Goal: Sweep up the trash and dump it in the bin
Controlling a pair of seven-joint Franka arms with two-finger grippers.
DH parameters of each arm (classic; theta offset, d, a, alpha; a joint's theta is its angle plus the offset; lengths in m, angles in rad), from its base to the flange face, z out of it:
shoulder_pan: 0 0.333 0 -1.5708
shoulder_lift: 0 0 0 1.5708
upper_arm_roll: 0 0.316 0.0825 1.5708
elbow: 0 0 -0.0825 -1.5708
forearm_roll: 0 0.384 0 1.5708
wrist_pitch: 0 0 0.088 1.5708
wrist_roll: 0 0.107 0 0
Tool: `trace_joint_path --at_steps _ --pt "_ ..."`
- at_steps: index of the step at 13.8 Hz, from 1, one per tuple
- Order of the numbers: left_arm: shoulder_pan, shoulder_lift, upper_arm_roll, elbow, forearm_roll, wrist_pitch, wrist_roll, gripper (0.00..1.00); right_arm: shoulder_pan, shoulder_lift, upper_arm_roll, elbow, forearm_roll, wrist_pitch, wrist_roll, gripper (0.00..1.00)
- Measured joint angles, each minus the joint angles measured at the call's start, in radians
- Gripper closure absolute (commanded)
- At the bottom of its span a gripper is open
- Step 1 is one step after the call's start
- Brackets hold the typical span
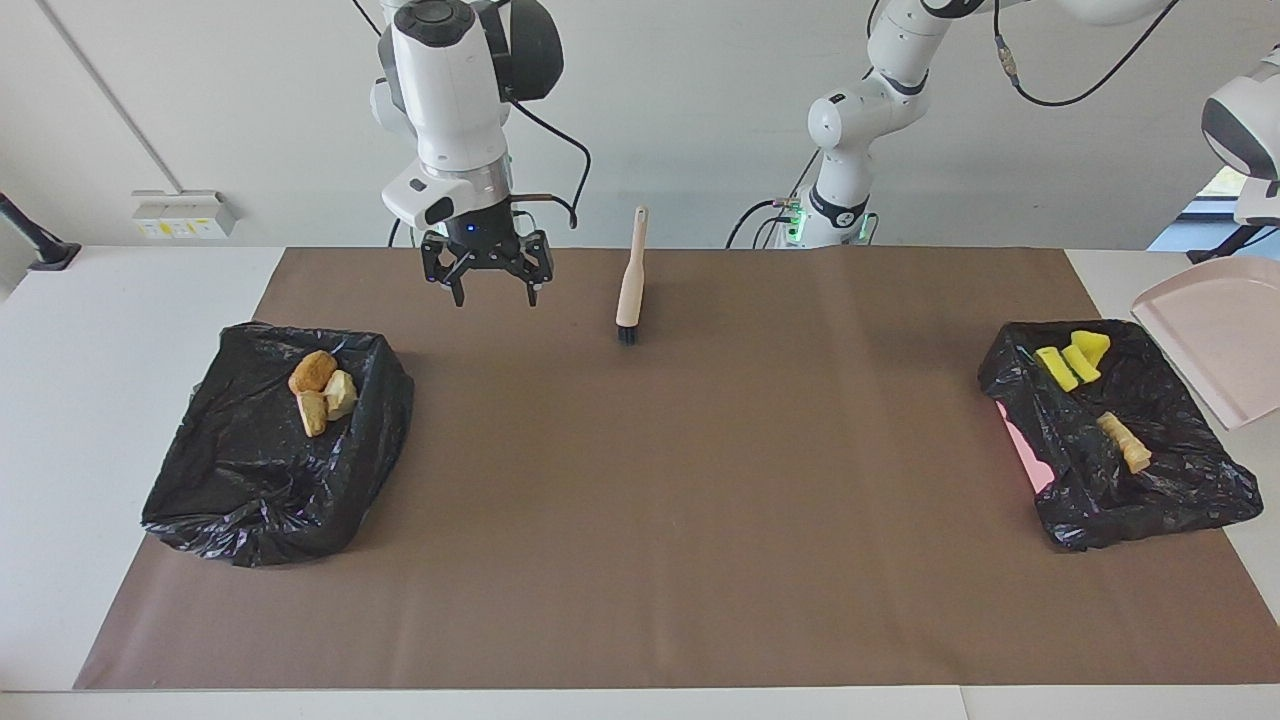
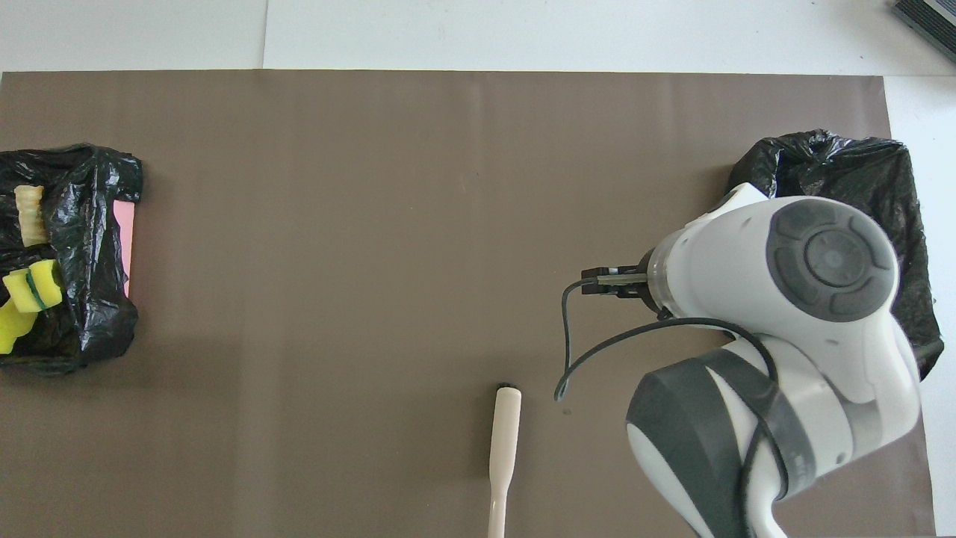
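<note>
The middle of the brown mat (image 1: 680, 500) is being left open for passage. It is being bounded by a black-lined bin (image 1: 270, 450) at each end, and interrupted only by the brush (image 1: 629, 290) lying near the robots.

White table (image 1: 120, 330), brown mat (image 1: 700, 500) on it; on mat: two black-lined bins (image 1: 270, 450) (image 1: 1120, 440), brush (image 1: 630, 280).

Brown paper mat (image 1: 660, 500) over white table (image 1: 90, 330). Glossy black plastic bin liners (image 1: 270, 450). Bright yellow sponge chunks (image 1: 1072, 358), tan-orange bread pieces (image 1: 320, 388). Pale pink plastic dustpan (image 1: 1215, 340). Cream-handled, black-bristled brush (image 1: 630, 280).
</note>
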Motion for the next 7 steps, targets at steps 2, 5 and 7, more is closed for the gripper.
trace_joint_path --at_steps 2,5,7 --pt "0.0 -0.033 -0.002 0.0 -0.021 -0.002 -0.013 1.0 -0.013 -0.001 -0.004 0.046 -0.003 -0.043 -0.002 0.0" --pt "-0.009 -0.065 -0.004 0.0 -0.11 -0.009 -0.025 1.0 -0.028 -0.002 -0.015 0.106 -0.02 -0.107 -0.002 0.0" --pt "-0.019 -0.072 -0.007 0.0 -0.206 -0.017 -0.062 1.0 -0.046 -0.003 -0.028 0.144 -0.027 -0.162 -0.03 0.0"
